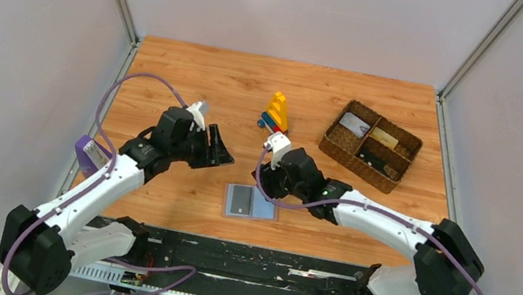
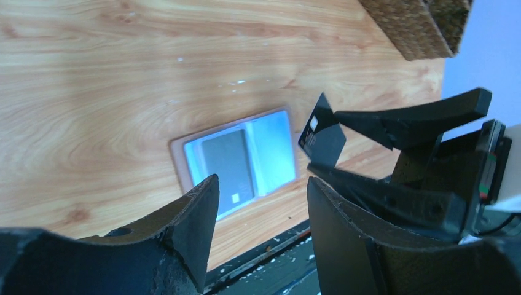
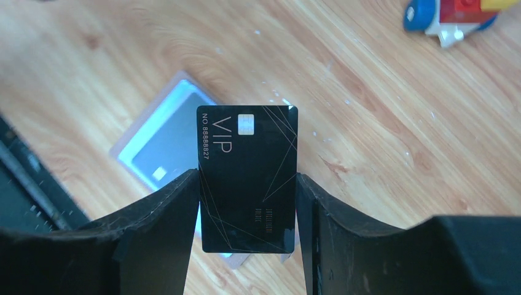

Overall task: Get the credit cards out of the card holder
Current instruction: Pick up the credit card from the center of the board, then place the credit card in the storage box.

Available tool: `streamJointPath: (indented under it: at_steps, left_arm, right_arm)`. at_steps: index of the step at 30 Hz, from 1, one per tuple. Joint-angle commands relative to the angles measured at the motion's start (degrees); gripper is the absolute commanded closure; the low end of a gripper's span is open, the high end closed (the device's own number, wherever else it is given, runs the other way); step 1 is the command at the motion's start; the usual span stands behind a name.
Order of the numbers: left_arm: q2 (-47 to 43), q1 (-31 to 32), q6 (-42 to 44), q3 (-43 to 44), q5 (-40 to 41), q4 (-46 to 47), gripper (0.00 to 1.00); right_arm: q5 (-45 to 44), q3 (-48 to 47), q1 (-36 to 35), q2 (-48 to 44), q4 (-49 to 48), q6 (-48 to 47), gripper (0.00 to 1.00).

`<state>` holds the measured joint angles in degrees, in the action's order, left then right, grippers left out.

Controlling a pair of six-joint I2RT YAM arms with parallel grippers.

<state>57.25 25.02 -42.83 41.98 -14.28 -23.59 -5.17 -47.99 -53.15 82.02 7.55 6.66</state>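
STEP: you are holding the black glossy VIP credit card [image 3: 247,160] clamped edge-to-edge in your right gripper [image 3: 247,184], clear of the table | HOLDER: light-blue folding card holder [image 2: 273,150] lying open beneath those fingers, grey card [image 2: 226,163] sitting inside | LEFT: your left gripper [image 2: 263,190] hanging apart and empty, holder just ahead | NEXT: probably passing this card to your left gripper, then going for the grey one.

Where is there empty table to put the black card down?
Bare wood lies along the back wall, left of the toy blocks, and between the basket and the right arm. A smaller patch sits between the left arm and the card holder. It's crowded around the holder, where the left gripper and right gripper with the black card hang.
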Motion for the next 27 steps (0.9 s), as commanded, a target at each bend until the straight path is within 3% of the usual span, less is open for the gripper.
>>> streamJointPath:
  at_steps: [1,9,17,24,27]
  left_arm:
    - [3.79,-0.32,1.15,3.14,-8.53,4.53,0.37]
    - [9.62,-0.32,-3.63,-0.07,-20.21,18.53,0.36]
    - [15.1,-0.27,-3.33,-1.11,-23.61,20.25,0.39]
    - [17.08,-0.31,-4.74,-3.72,-28.24,24.69,0.61]
    - [17.08,-0.32,-5.76,-4.81,-29.46,27.19,0.78]
  right_arm:
    - [10.86,3.95,-0.61,-7.43,-8.77,-7.22,0.61]
    - [12.55,4.1,-2.44,-8.69,-9.11,-10.22,0.62]
    - [11.33,3.69,-4.73,-7.6,-11.6,-10.65,0.62]
    - [11.07,3.69,-5.21,-6.76,-12.2,-11.2,0.61]
    - [10.59,3.69,-5.22,-5.95,-12.34,-11.4,0.6]
